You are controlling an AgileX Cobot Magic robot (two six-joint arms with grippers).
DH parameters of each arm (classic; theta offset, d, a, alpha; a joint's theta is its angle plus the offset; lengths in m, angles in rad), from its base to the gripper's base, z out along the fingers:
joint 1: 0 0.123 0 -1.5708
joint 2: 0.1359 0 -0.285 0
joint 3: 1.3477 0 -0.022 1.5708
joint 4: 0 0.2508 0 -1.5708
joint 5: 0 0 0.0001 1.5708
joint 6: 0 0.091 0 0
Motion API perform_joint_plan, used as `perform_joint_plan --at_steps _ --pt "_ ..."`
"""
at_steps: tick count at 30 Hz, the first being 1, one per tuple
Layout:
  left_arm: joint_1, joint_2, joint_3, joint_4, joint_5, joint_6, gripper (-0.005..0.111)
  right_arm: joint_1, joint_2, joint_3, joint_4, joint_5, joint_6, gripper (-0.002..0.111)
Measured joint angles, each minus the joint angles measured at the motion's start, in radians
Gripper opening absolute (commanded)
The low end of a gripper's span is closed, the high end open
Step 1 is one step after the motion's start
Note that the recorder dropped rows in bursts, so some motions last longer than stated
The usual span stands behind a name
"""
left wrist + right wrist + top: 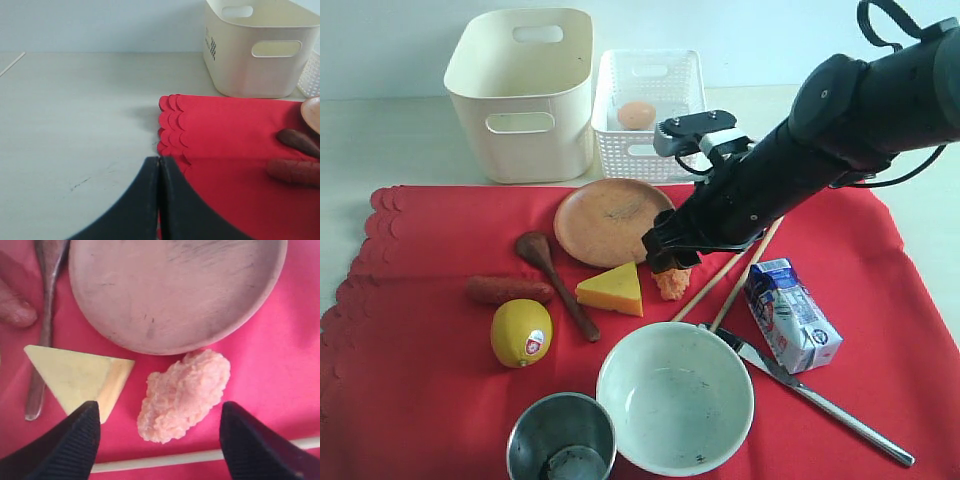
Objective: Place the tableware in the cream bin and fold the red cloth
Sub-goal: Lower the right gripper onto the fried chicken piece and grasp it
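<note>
The red cloth [420, 400] lies spread flat and unfolded over the tabletop [380, 140], its scalloped edge along the left of the exterior view, and all the tableware sits on it. The brown plate [610, 222] is near the cloth's far edge. The wooden spoon [556, 282] lies slantwise just beside it, bowl end toward the plate. The chopsticks [725, 278] run diagonally to the plate's right, partly under the right arm. The pale green bowl [672, 400] stands upright at the near edge with the steel cup [526, 440] just beside it on the left. The steel knife [825, 402] lies to the bowl's right, its blade end right by the bowl's rim. The cream bin [485, 130] stands upright on bare table behind the cloth's far left part, with the white basket [620, 152] just beside it; a brownish egg [636, 115] lies in the basket.

Food is scattered among the tableware: a sausage [510, 290], a lemon [520, 333], a cheese wedge [612, 290], a milk carton [790, 318] lying on its side, and a pink crumbly lump [672, 285] just off the plate's rim.

The right gripper [667, 262] hangs over that lump with its fingers [75, 440] spread wide, one on either side, grasping nothing; they do not touch the cloth. The left gripper [159, 161] is clenched shut and empty, held well above the table.

The tabletop is pale and matt with faint scuffs; a plain pale wall [720, 25] rises behind it
</note>
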Motion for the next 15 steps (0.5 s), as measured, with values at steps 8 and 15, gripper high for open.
perform_joint_plan --at_steps 8,15 --pt "0.000 0.000 0.000 0.000 0.000 0.000 0.000 0.000 0.046 0.000 0.000 -0.047 0.000 0.065" --pt "0.000 0.000 0.000 0.000 0.000 0.000 0.000 0.000 0.067 0.000 0.000 -0.070 0.000 0.065"
